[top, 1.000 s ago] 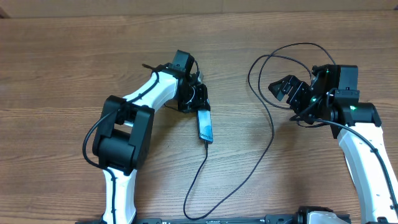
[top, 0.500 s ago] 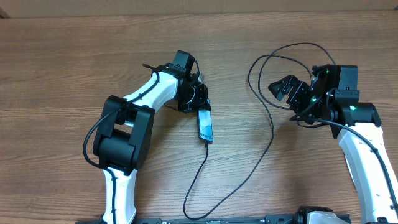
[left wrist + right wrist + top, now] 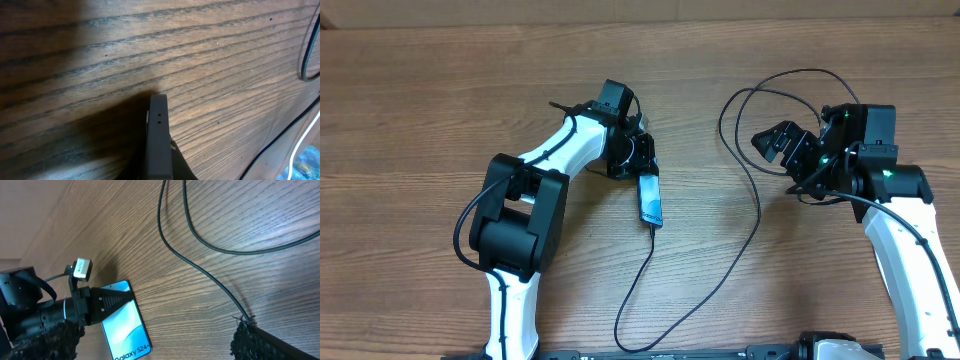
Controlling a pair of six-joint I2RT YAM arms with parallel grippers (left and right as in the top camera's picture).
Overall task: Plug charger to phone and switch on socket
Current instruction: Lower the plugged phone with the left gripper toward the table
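Note:
The phone (image 3: 650,203) shows its light blue screen with "Galaxy S24" text (image 3: 122,322) in the right wrist view. My left gripper (image 3: 642,168) is shut on the phone's top end. In the left wrist view the phone's grey edge (image 3: 159,135) runs between the jaws. The charger's thin black cable (image 3: 638,285) leaves the phone's lower end, sweeps right and loops (image 3: 745,110) near my right gripper (image 3: 782,143). That gripper stands open with nothing in it (image 3: 152,332), and the cable (image 3: 200,265) passes by one finger (image 3: 247,340). The socket is out of view.
Brown wooden table (image 3: 420,110) all round. The left arm's white links (image 3: 520,210) lie left of the phone, and the right arm (image 3: 910,240) stands at the right edge. The cable's slack curves along the table's near side (image 3: 710,290).

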